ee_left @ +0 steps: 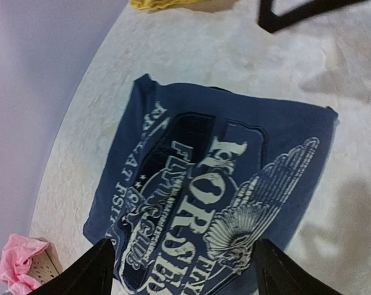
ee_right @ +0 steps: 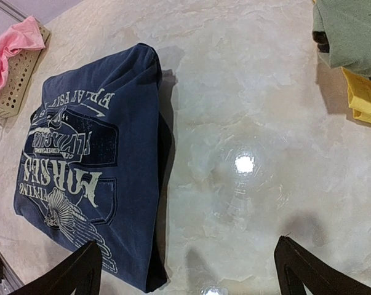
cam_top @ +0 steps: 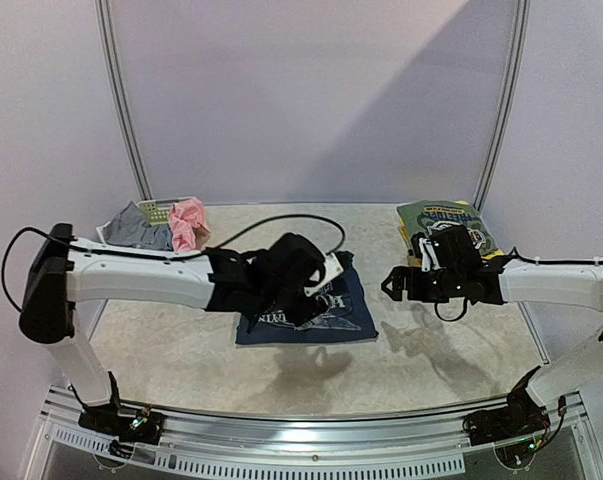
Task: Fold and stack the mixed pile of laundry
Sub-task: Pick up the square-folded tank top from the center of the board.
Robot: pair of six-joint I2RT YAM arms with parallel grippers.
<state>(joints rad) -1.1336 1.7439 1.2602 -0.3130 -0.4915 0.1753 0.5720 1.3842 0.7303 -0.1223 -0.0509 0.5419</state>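
The navy printed tee lies folded flat in a rectangle in the middle of the table. It also shows in the left wrist view and the right wrist view. My left gripper hovers over it, open and empty, its fingers either side of the print. My right gripper is open and empty over bare table just right of the tee. A grey garment and a pink piece lie at the back left.
A folded green tee on yellow cloth sits at the back right. The pale lattice basket stands under the pink piece. The left arm's cable loops over the tee's far edge.
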